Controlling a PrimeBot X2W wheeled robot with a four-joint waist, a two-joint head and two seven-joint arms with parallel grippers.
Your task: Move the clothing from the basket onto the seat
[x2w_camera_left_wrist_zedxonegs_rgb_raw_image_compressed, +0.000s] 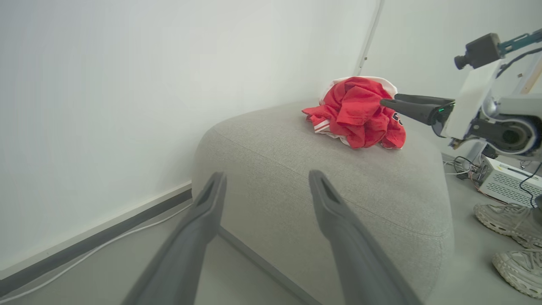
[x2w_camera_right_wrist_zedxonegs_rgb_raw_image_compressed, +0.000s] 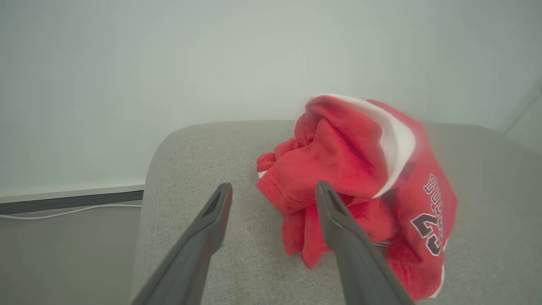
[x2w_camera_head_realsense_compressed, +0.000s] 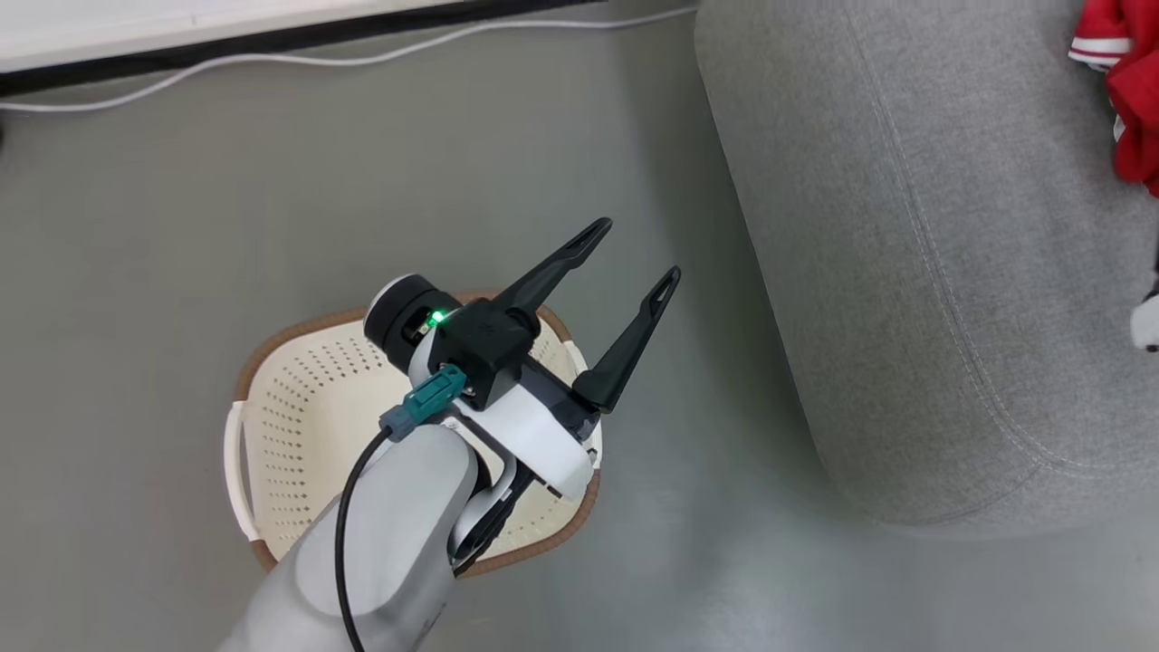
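Left gripper (x2w_camera_head_realsense_compressed: 634, 252) gapes wide above basket (x2w_camera_head_realsense_compressed: 299, 426); right gripper (x2w_camera_right_wrist_zedxonegs_rgb_raw_image_compressed: 273, 187) gapes wide, clothing (x2w_camera_right_wrist_zedxonegs_rgb_raw_image_compressed: 347, 169) at its three o'clock on seat (x2w_camera_right_wrist_zedxonegs_rgb_raw_image_compressed: 190, 152).

You see a smooth pale grey forearm (x2w_camera_head_realsense_compressed: 389, 543) on your left arm, with a black cable (x2w_camera_head_realsense_compressed: 342, 552) running along it into a teal connector (x2w_camera_head_realsense_compressed: 435, 394). The wrist is a black block carrying a small green light (x2w_camera_head_realsense_compressed: 437, 318) and a white bracket (x2w_camera_head_realsense_compressed: 534, 444). Your left gripper (x2w_camera_head_realsense_compressed: 634, 252) has two long dark fingers (x2w_camera_head_realsense_compressed: 552, 267) with slotted tips. Your right gripper (x2w_camera_left_wrist_zedxonegs_rgb_raw_image_compressed: 387, 101) joins a white housing (x2w_camera_left_wrist_zedxonegs_rgb_raw_image_compressed: 474, 97) topped by a small dark camera (x2w_camera_left_wrist_zedxonegs_rgb_raw_image_compressed: 478, 51).
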